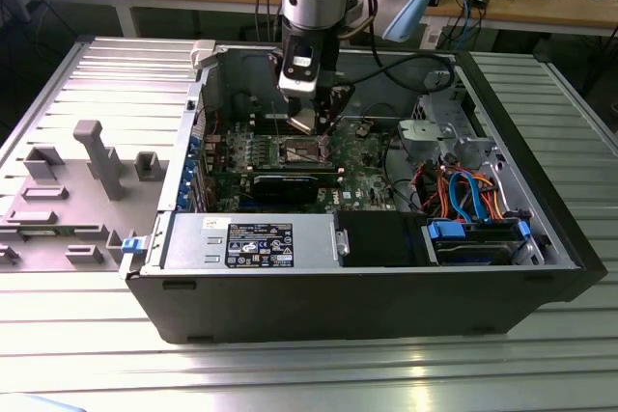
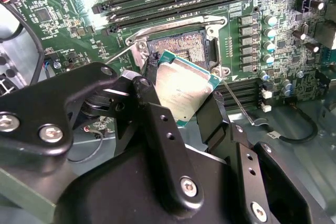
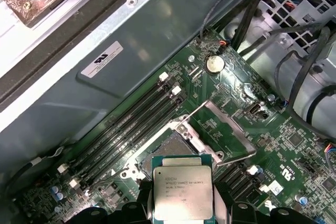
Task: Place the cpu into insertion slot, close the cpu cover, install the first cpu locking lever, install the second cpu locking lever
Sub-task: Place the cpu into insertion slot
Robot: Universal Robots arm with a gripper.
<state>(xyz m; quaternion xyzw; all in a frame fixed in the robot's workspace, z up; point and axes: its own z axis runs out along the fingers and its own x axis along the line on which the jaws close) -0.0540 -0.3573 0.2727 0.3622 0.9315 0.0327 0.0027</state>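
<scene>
My gripper is shut on the cpu, a flat silver-grey square chip pinched by its edges between the black fingers. The cpu hangs tilted just above the insertion slot, a square socket with a brownish contact field on the green board. The cpu cover, a thin silver frame, is swung open beside the socket. A thin wire lever stands free next to it. In the exterior view the gripper is inside the open computer case, over the socket.
Long black memory slots run along one side of the socket. The case wall is close behind them. A power supply, a drive cage with coloured cables and a grey fixture lie around.
</scene>
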